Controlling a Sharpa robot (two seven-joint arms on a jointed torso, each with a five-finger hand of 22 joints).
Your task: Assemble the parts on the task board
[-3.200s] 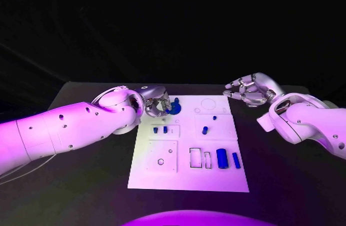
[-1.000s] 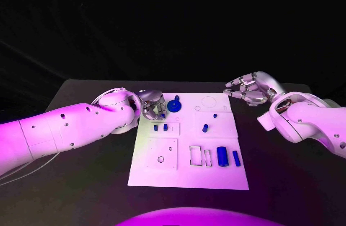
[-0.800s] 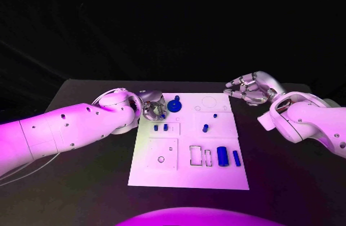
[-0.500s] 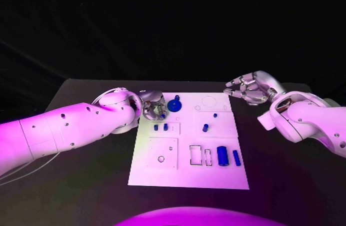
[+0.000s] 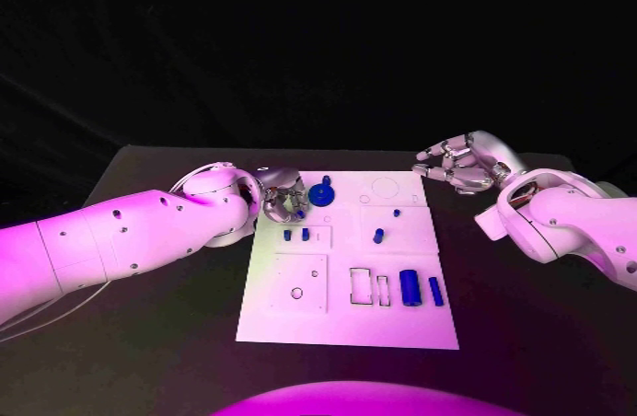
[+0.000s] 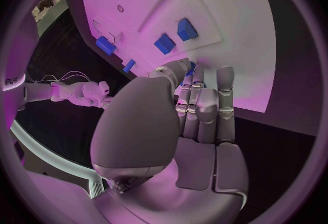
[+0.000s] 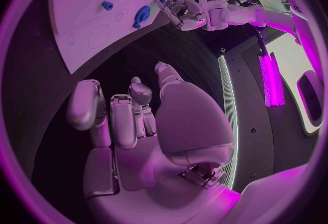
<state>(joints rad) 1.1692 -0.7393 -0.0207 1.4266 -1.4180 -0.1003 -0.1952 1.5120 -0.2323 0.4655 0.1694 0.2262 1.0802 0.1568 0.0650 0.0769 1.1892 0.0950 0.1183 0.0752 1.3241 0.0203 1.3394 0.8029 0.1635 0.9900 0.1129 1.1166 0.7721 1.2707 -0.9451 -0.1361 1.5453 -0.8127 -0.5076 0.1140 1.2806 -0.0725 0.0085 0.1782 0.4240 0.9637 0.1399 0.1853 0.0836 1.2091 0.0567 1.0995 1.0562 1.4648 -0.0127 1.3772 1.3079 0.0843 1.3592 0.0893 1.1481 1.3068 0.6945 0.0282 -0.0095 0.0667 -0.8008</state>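
Blue round part (image 5: 323,194) beside left hand (image 5: 282,202), fingers curled, a bit of blue at the fingertips; right hand (image 5: 459,165) off board (image 5: 399,329), fingers curled, empty

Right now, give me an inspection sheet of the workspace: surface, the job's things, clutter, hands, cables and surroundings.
Surface: black table, bearing the white task board.
Job's things: blue parts on the board: a round part near the far left corner, small pieces mid-board, two longer pieces near the front right.
Clutter: nothing seen.
Hands: left hand over the board's far left edge beside the round part, fingers curled, a bit of blue at the fingertips, hold unclear; right hand off the board's far right corner, fingers curled, holding nothing.
Cables: thin pale cable beneath the left arm.
Surroundings: dark backdrop.
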